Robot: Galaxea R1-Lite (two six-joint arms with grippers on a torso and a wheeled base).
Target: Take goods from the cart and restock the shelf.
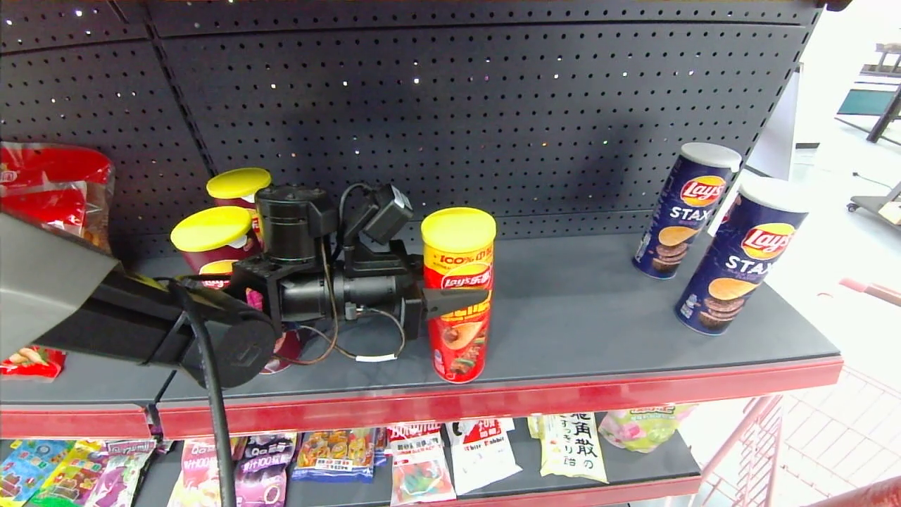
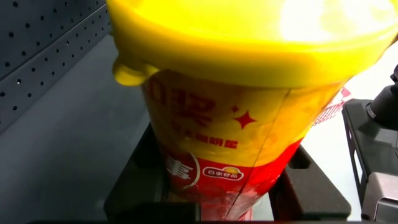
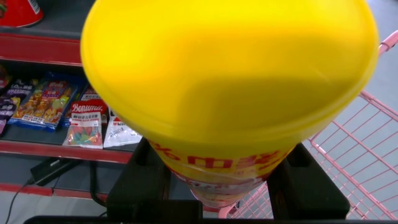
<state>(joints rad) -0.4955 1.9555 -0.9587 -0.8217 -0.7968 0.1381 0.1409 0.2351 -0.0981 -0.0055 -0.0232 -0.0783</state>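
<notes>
Left tool (image 1: 459,301) grips a red can (image 1: 461,348) near the front edge of the shelf (image 1: 577,324), well apart from two blue cans (image 1: 738,262). Right tool (image 3: 225,186) clasps a yellow-lidded can (image 3: 230,81).

Left hand (image 1: 470,300) gripping red chip can (image 1: 459,338) — upright on shelf (image 1: 577,317), two blue cans (image 1: 686,211) at right

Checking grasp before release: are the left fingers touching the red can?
Touching. In the head view the left gripper has a finger lying across the side of the red can. The left wrist view shows the can wedged between both fingers.
</notes>
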